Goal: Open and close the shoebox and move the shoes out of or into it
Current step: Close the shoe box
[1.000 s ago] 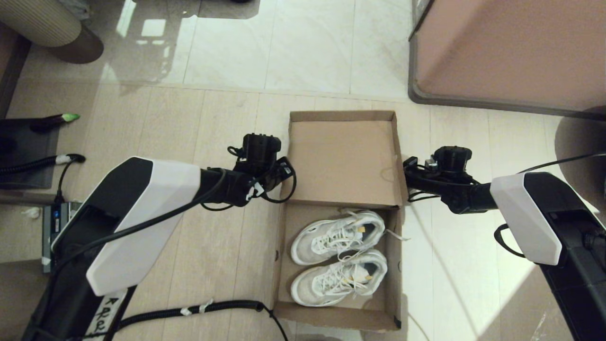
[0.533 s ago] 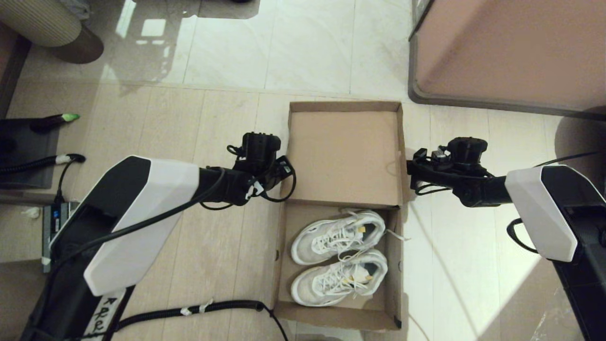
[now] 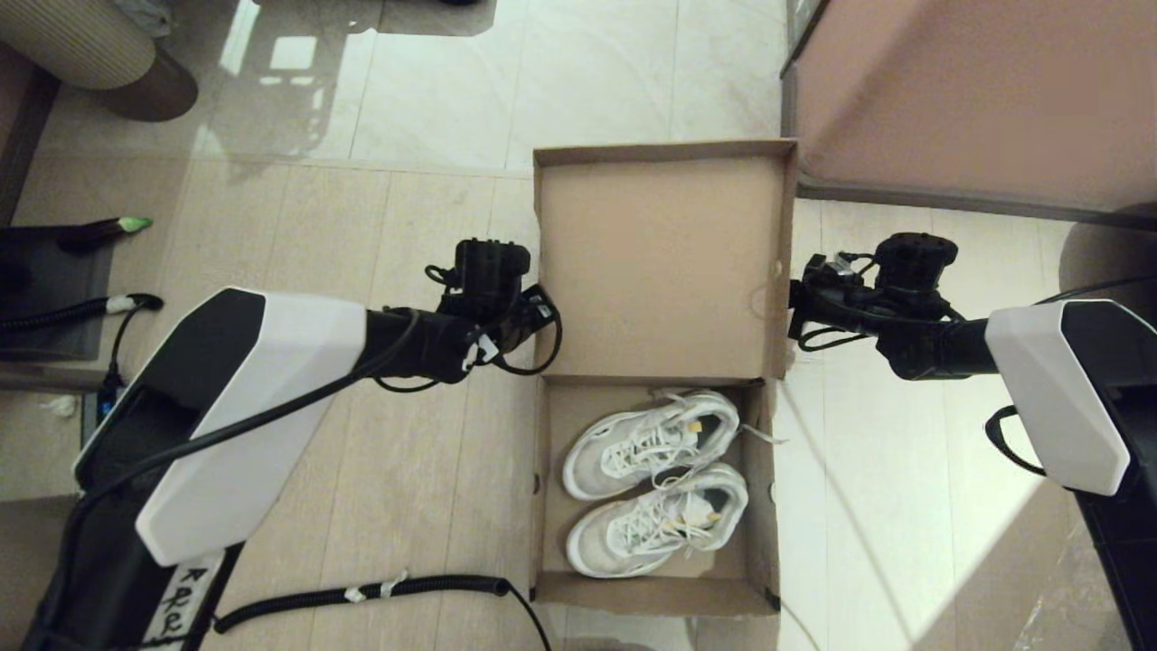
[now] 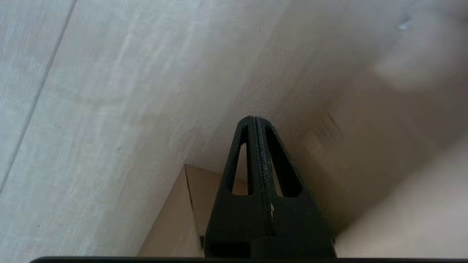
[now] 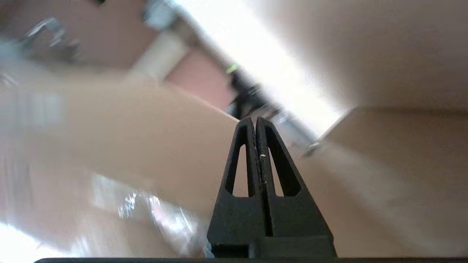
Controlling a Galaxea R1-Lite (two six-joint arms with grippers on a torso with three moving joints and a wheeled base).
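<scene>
My left jaws (image 4: pixel 256 124) are pressed fully together with nothing between them, tips over pale floor (image 3: pixel 434 226) planks, a cardboard corner just below; my right jaws (image 5: pixel 256 124) are closed and empty too, against blurred cardboard. Only the head view gives me the whole scene: the shoebox (image 3: pixel 655 597) sits on the floor between my two wrists, its long axis running away from me, its lid (image 3: pixel 660 262) raised on the far side. The shoes (image 3: pixel 655 484) lie side by side in the tray, across its width, toes to my left. The pinkish-brown block (image 3: pixel 976 99) stands at the far right.
</scene>
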